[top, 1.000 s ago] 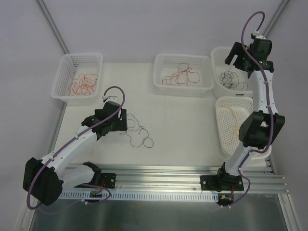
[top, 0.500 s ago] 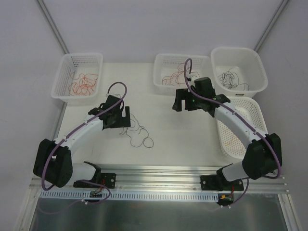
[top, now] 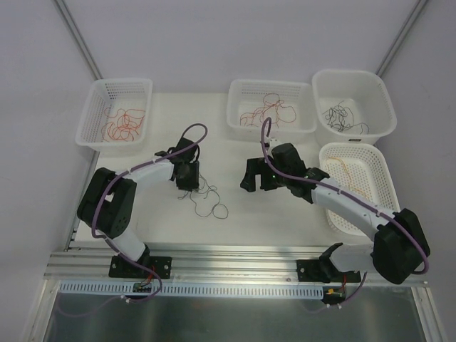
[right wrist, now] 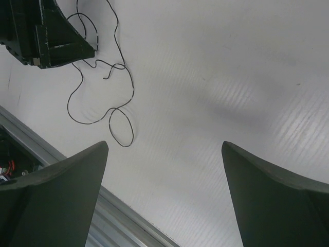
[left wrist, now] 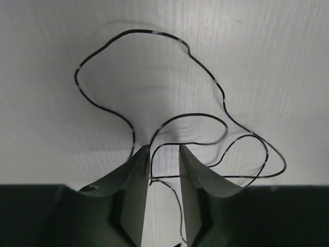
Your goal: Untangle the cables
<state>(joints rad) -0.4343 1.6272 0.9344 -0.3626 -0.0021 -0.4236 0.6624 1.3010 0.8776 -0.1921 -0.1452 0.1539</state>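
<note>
Evidently the left gripper stands part-open astride the black cable to pinch it, the right gripper hovering released nearby.

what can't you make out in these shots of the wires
- Left wrist view: the black wire runs off the bottom edge between the left fingers; its end unseen.
- Top view: the left arm covers those fingers and the wire under them.
- Top view: the right arm hides part of the tan wires in the near basket.
- Right wrist view: the wire's top is cut off by the edge.
</note>
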